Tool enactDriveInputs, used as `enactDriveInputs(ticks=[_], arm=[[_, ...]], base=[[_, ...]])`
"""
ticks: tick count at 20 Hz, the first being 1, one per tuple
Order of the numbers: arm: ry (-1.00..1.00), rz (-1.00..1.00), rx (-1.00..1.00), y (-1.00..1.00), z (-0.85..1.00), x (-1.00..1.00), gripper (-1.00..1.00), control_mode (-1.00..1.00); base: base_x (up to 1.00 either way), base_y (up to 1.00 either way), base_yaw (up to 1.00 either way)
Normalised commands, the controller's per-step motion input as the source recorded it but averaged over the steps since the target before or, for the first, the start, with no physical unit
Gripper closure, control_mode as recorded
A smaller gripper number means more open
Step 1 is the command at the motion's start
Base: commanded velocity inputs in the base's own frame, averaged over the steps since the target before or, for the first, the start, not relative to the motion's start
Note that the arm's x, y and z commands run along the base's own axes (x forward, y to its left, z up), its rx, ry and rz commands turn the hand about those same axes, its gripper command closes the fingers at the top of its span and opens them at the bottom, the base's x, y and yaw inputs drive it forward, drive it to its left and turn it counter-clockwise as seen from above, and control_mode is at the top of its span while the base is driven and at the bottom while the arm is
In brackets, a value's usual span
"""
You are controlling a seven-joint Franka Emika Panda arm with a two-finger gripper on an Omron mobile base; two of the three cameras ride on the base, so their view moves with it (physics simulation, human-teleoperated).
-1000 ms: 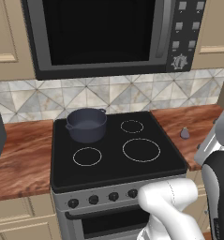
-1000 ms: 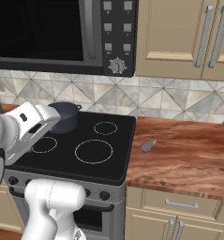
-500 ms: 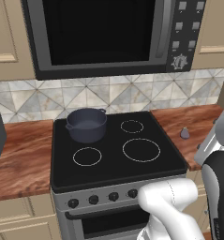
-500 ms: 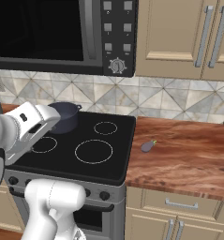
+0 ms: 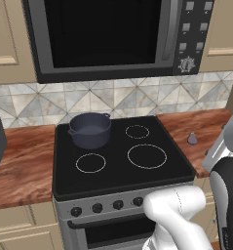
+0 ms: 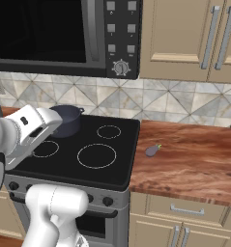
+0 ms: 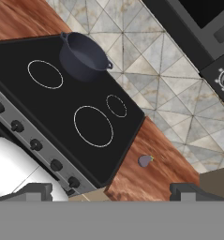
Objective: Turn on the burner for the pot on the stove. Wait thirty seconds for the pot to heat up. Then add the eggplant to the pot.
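Sitting empty, dark blue-grey pot (image 5: 90,130)

- My arm (image 5: 174,210) rises from the base at the lower right of the left base view, elbow folded.
- In the right base view my forearm (image 6: 25,132) juts up and right from the left edge.
- My gripper (image 7: 108,191) hangs high, looking down.
- Its 2 fingertips (image 7: 36,190) stand wide apart, nothing between them.
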Motion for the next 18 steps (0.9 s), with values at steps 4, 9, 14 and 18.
enactDriveInputs(ticks=[4, 9, 14, 18], arm=[[0.00, 0.00, 0.00, 0.00, 0.00, 0.00, -1.00, -1.00], [0.00, 0.00, 0.00, 0.00, 0.00, 0.00, -1.00, -1.00], [0.00, 0.00, 0.00, 0.00, 0.00, 0.00, -1.00, -1.00], [0.00, 0.00, 0.00, 0.00, 0.00, 0.00, -1.00, -1.00]], base=[[0.00, 0.00, 0.00], [0.00, 0.00, 0.00], [0.00, 0.00, 0.00], [0.00, 0.00, 0.00]])
